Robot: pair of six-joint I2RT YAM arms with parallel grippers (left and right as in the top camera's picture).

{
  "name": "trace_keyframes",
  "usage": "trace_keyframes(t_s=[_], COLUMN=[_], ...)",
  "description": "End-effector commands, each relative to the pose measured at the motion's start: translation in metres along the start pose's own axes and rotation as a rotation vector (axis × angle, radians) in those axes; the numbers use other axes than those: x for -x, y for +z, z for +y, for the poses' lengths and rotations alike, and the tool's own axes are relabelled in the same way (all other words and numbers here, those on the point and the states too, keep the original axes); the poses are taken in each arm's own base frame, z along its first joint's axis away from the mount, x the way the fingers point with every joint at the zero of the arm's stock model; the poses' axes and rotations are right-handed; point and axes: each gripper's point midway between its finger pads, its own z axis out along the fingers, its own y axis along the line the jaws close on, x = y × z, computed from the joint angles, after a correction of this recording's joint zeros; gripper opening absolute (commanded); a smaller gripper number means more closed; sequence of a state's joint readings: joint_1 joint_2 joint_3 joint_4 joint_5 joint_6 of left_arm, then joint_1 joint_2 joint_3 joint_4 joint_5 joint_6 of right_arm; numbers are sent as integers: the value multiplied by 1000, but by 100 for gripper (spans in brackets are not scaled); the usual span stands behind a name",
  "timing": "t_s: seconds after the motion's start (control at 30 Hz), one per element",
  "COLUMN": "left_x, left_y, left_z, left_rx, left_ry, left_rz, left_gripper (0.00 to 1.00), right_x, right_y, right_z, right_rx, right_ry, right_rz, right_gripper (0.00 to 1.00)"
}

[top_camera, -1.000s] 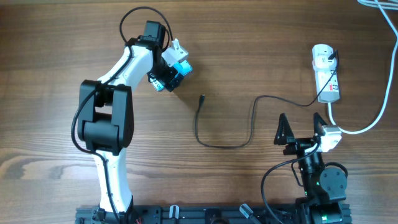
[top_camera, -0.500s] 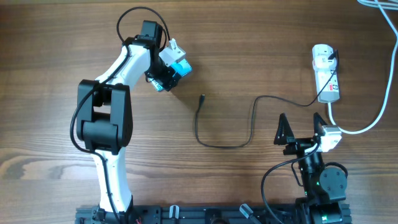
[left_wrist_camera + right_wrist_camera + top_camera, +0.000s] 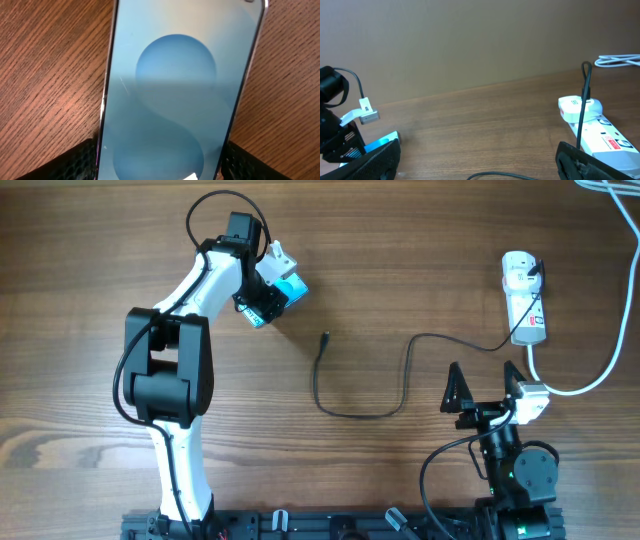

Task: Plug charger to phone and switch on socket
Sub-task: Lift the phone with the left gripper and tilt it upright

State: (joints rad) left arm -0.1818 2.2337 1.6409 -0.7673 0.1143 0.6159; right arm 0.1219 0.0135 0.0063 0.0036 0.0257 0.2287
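The phone [image 3: 291, 288], with its turquoise screen, sits a little left of the middle of the wooden table. My left gripper [image 3: 264, 304] is closing on its lower end. In the left wrist view the phone [image 3: 180, 75] fills the frame between both fingers of the left gripper [image 3: 157, 167]. The charger, a thin black cable [image 3: 362, 412], lies in a loop at mid table with its plug tip [image 3: 326, 337] free, a little right of the phone. Its other end runs to the socket [image 3: 524, 305] at the far right. My right gripper [image 3: 484, 384] is open and empty near the front, below the socket [image 3: 600, 132].
A thick white cord [image 3: 600, 370] runs from the socket's near end out to the right edge and up to the far corner. The black cable stands upright at the socket's round end [image 3: 584, 95]. The phone's edge also shows in the right wrist view [image 3: 377, 141].
My left arm has barely moved, with the phone between the gripper's fingers. The right arm and the cable have not moved.
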Motion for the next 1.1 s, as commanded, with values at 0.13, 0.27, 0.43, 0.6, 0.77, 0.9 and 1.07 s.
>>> trace_keyframes(t_s=[0.13,0.27,0.43,0.6,0.77,0.9,1.07], left_x=[-65,-65,-64,-62,-59,-58,-58], left_y=[54,54,54,55,55,55,55], left_z=[-8,-8,-10,-15,-23,-27,-28], left_rx=[-21,-15,-9,-2,6,13,25], left_ry=[-139,-191,-255,-323,-413,-480,-578], left_rz=[225,226,228,231,238,242,247], left_gripper=[67,63,60,59,54,54,52], right_x=[2,2,2,2,2,2,2], right_y=[-1,-1,-1,-1,-1,-1,-1], right_z=[4,4,4,4,4,4,4], right_rx=[22,22,22,22,22,22,22], right_ry=[-18,-18,-18,-18,-18,-18,-18], right_rz=[-7,-7,-7,-7,-7,-7,-7], right_gripper=[100,100,100,100,100,100,100])
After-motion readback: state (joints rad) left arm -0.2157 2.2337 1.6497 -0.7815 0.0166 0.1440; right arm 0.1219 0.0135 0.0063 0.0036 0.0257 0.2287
